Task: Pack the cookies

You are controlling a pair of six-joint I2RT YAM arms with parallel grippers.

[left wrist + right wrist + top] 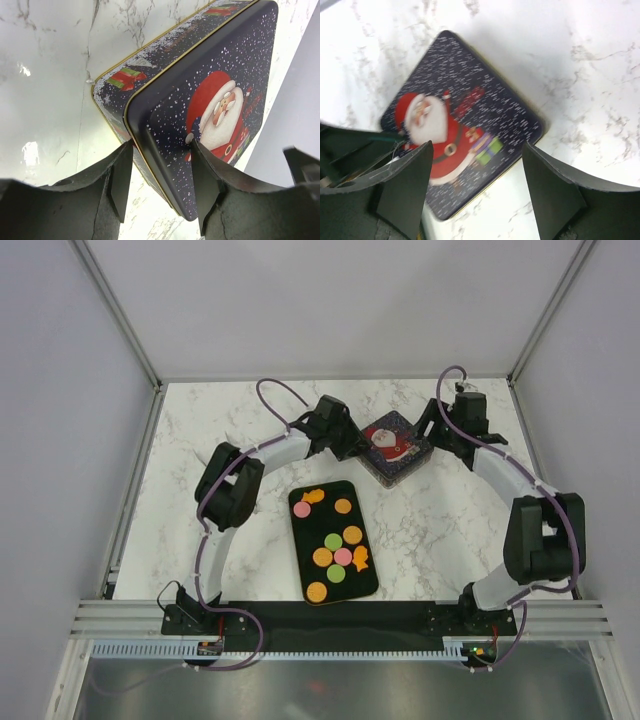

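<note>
Cookies (342, 557) sit on a black rectangular tray (300, 558), down and left of the Santa tin (397, 448), close to it but not touching. About ten flat pieces show: orange, pink and green rounds plus two orange star-like ones, all loose on the tray, none in the tin. Left gripper (360, 445) is at the tin's left corner. In the left wrist view its fingers (122, 185) are apart and straddle the tin's near corner. The tin is square and dark blue with snow specks; the Santa lid is on, and the side wall has a gold rim and gift pictures. It rests on the marble table (430, 530). Right gripper (433, 437) is just right of the tin, and its fingers (547, 185) are spread wide above the tin's right corner, not touching it. Right wrist view is slightly blurred.
</note>
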